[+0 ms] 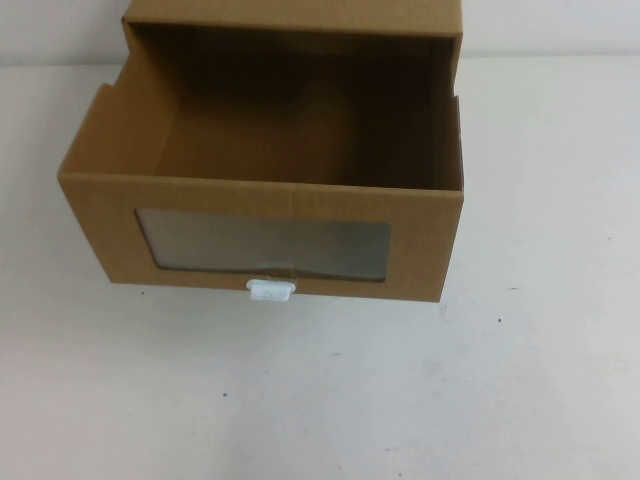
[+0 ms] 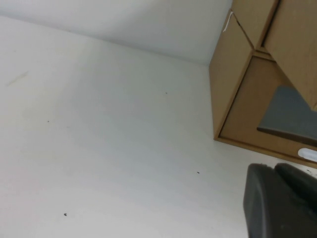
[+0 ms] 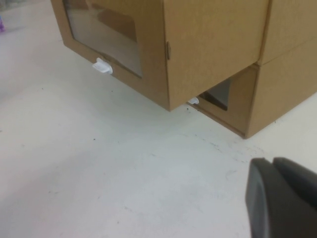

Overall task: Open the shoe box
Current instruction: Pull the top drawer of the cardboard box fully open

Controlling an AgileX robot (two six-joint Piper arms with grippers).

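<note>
1. The brown cardboard shoe box (image 1: 420,240) sits at the far middle of the white table (image 1: 300,400). Its drawer (image 1: 100,180) is drawn well out of the outer sleeve (image 1: 300,15) toward the robot, so the interior is exposed.
2. The drawer's travel axis runs from the sleeve straight toward the robot. The white plastic pull tab (image 1: 270,289) sits at the lower middle of the windowed front panel.
3. The right gripper (image 3: 275,167) is closed and empty. It hovers low over the table, apart from the box, and faces the box's right front corner.
4. The left gripper (image 2: 275,172) is low near the left front corner. Its state cannot be told.
5. Judgement: the box appears open already. Any further pull follows the same axis, and neither arm is clearly nearer the tab.
</note>
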